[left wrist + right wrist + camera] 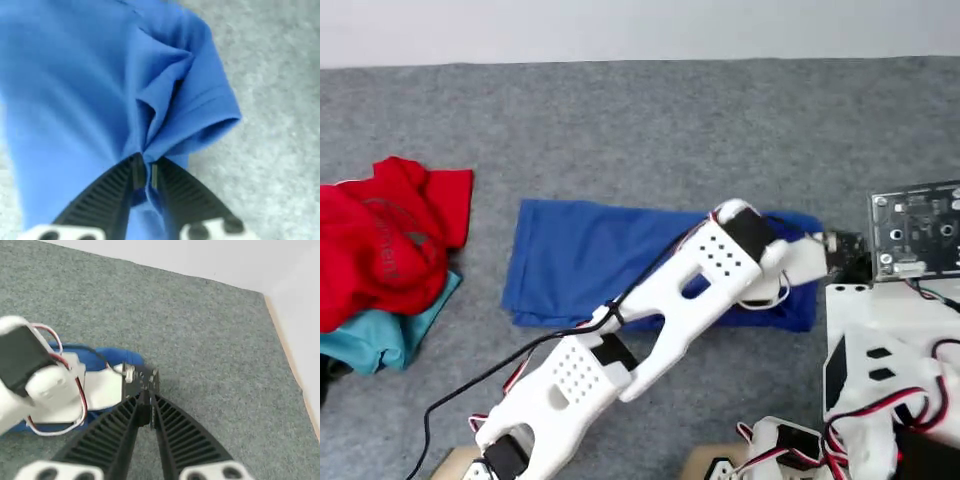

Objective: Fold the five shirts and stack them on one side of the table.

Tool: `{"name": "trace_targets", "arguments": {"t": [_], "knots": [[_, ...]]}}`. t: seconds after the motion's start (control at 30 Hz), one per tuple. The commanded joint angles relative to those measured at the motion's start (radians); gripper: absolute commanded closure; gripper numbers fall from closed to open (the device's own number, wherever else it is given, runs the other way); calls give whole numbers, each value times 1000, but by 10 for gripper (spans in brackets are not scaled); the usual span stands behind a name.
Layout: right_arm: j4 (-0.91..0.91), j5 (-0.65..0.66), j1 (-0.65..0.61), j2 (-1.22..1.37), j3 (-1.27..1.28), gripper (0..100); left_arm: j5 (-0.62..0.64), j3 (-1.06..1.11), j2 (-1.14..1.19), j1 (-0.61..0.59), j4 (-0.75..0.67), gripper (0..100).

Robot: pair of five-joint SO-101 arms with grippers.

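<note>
A blue shirt (585, 258) lies flat across the middle of the grey table, seen close up in the left wrist view (75, 90). My left arm stretches over it to its right end. There my left gripper (145, 169) is shut on a bunched fold of the blue cloth beside a sleeve hem (210, 120). A crumpled red shirt (380, 235) lies at the table's left side on top of a teal shirt (385, 340). My right gripper (148, 401) is shut with nothing in it, just right of the blue shirt (112, 356) and facing the left arm's wrist (50, 385).
The grey carpeted table top (650, 130) stretches bare behind the shirts to a white wall. The right arm's white base and cables (890, 390) fill the near right corner. A wooden table edge (287, 355) runs along the right side.
</note>
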Motion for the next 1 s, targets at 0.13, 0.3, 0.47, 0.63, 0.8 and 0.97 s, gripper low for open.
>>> {"name": "trace_targets", "arguments": {"t": [0.13, 0.3, 0.47, 0.63, 0.8, 0.97], "knots": [[38, 8, 10, -12, 0, 990, -6, -223, 87, -20, 15, 993], [38, 8, 10, -12, 0, 990, -6, -275, 114, -38, 15, 993], [38, 8, 8, -12, 2, 990, -6, -294, 117, -81, 14, 993], [38, 8, 8, -12, 2, 990, -6, -294, 114, -94, 14, 992], [38, 8, 8, -12, 2, 990, 23, -289, 91, -91, 26, 992], [38, 8, 8, -12, 2, 990, 26, -168, 2, 17, 26, 992]]}}
